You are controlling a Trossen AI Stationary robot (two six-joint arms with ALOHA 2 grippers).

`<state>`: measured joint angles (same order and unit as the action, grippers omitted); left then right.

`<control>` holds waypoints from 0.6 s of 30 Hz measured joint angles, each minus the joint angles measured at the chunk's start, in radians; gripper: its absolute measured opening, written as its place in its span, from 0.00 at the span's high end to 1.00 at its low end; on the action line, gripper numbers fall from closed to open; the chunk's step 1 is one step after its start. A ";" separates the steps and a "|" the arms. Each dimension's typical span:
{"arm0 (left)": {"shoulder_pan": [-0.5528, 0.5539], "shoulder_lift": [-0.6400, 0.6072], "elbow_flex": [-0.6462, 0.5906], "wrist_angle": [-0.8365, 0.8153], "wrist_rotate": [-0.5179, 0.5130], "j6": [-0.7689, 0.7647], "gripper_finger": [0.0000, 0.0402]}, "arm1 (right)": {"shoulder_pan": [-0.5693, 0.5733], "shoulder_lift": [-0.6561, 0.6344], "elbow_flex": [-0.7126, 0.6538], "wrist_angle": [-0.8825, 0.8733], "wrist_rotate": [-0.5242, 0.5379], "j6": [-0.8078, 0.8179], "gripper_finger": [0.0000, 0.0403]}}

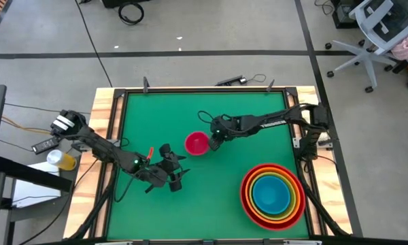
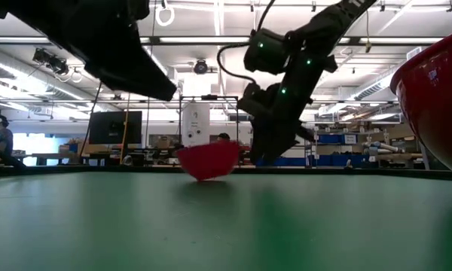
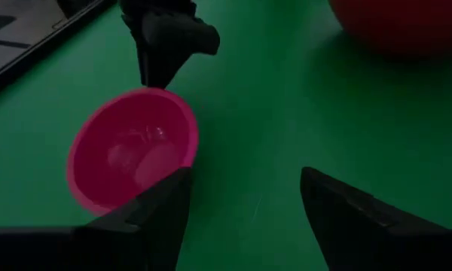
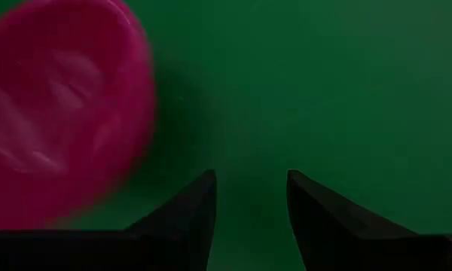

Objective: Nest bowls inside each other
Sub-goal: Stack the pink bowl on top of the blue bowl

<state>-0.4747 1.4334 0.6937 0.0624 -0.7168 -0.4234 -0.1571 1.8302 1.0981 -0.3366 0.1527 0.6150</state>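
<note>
A small pink bowl (image 1: pixel 196 143) (image 3: pixel 132 147) (image 4: pixel 56 113) stands on its base, mouth up, near the middle of the green table (image 1: pixel 156 116). My right gripper (image 1: pixel 213 143) (image 4: pixel 250 196) is open and hangs just to the bowl's right, pointing steeply down. The bowl lies to one side of its fingers, not between them. My left gripper (image 1: pixel 178 180) (image 3: pixel 245 203) is open and sits nearer the front edge, aimed toward the bowl and short of it. A stack of nested bowls (image 1: pixel 273 194), red outside and blue innermost, stands at the near right.
The stack's red outer bowl (image 2: pixel 437 98) stands close at the right of the low view. A raised black frame (image 1: pixel 107 136) borders the table. Bare green surface lies along the far edge and at the near middle (image 1: pixel 211 211). A yellow cup (image 1: pixel 62 160) sits off the table at left.
</note>
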 joint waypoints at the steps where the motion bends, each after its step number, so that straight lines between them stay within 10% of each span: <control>1: 0.000 0.000 -0.003 -0.005 0.000 -0.006 0.37 | -0.003 0.009 0.000 0.006 -0.008 -0.007 0.59; 18: 0.130 0.044 -0.008 -0.113 0.060 -0.066 0.37 | -0.009 -0.033 0.002 0.194 -0.022 0.010 0.59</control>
<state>-0.3445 1.4778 0.6861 -0.0501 -0.6565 -0.4892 -0.1656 1.7976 1.0996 -0.1429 0.1302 0.6247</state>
